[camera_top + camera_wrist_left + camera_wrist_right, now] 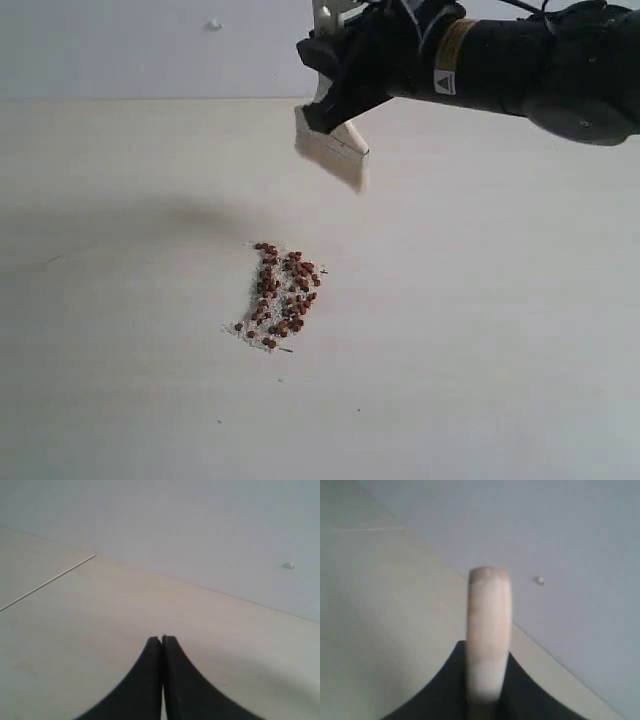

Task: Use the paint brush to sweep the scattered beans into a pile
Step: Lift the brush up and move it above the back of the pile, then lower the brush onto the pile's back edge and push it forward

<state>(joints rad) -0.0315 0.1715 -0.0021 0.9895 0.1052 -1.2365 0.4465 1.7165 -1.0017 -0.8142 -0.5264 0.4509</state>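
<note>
**Ana:** What is the right end effector (pixel 322 112) doing?

**Ben:** It pinches the paint brush (pixel 335 152). Its two black fingers are only a little way apart, and the pale wooden handle is squeezed between them.

**Ana:** Does the brush touch anything else?

**Ben:** No. It hangs up in the air with its off-white bristles pointing down, a bit tilted. It is well apart from the bench (pixel 500 360).

**Ana:** Where are the beans (pixel 282 295)?

**Ben:** They lie in one long little heap near the middle of the bench. They are small, round and reddish-brown. Fine white grains (pixel 243 335) are mixed in with them. A few beans sit just beside the heap, on its near left end.

**Ana:** Is the brush right over them?

**Ben:** In the exterior view it shows higher up than the heap and a little to the right.

**Ana:** And the left end effector (pixel 162 640)?

**Ben:** Its two dark fingers are pressed tight together. They hold nothing. Only bare bench and a pale wall (pixel 210 525) show past them.
</note>
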